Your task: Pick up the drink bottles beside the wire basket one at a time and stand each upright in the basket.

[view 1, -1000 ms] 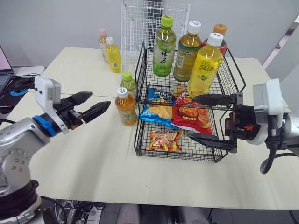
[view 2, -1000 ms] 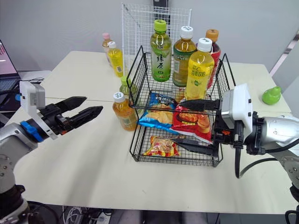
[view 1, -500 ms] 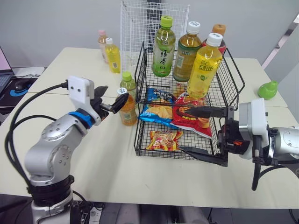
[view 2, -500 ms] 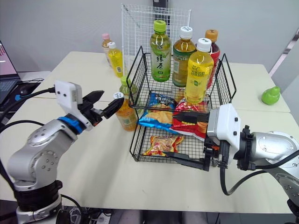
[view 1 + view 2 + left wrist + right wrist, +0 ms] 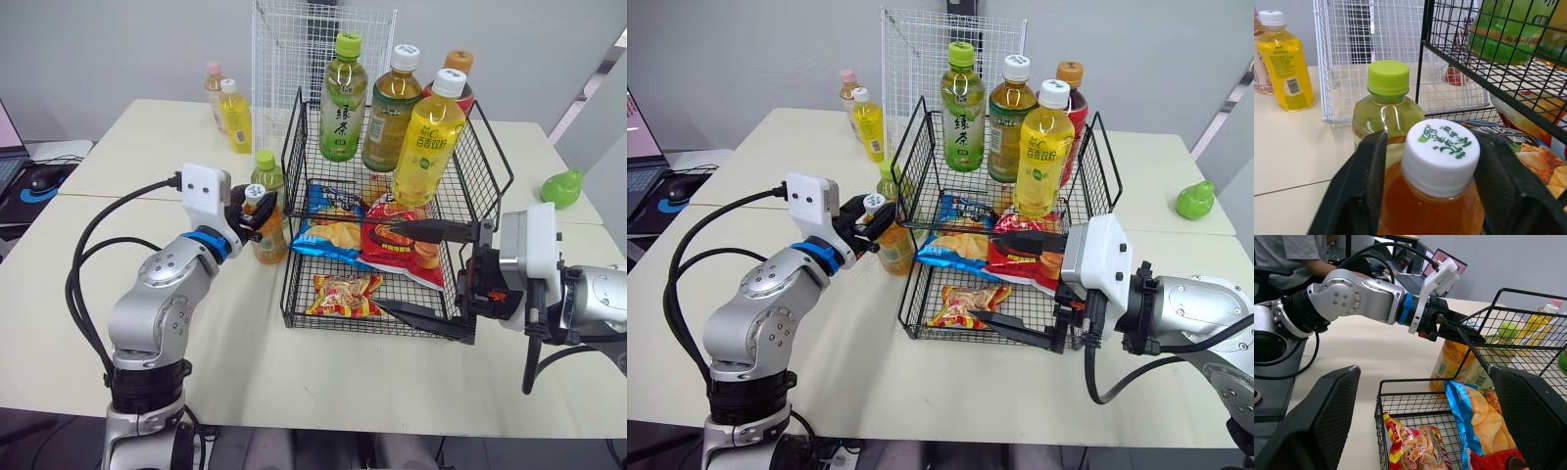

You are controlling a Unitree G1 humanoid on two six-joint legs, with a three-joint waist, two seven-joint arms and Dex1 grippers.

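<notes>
Amber bottle point(image 5: 266, 235) | upright, just beside wire basket point(image 5: 372, 328) | cap between left hand's point(image 5: 257, 209) parted fingers point(image 5: 1366, 186), unclamped

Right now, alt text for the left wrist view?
Left gripper sits around the top of a white-capped amber bottle. Behind it stands a green-capped bottle, beside the black wire basket; a yellow bottle stands farther back.

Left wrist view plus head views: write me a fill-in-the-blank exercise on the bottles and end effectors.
The left end effector is at the tea bottle with the ___ cap.
Behind it stands a second bottle with a ___ cap.
The basket's top tier holds ___ upright bottles.
The right end effector is ___.
Missing: white, green, four, open.
</notes>
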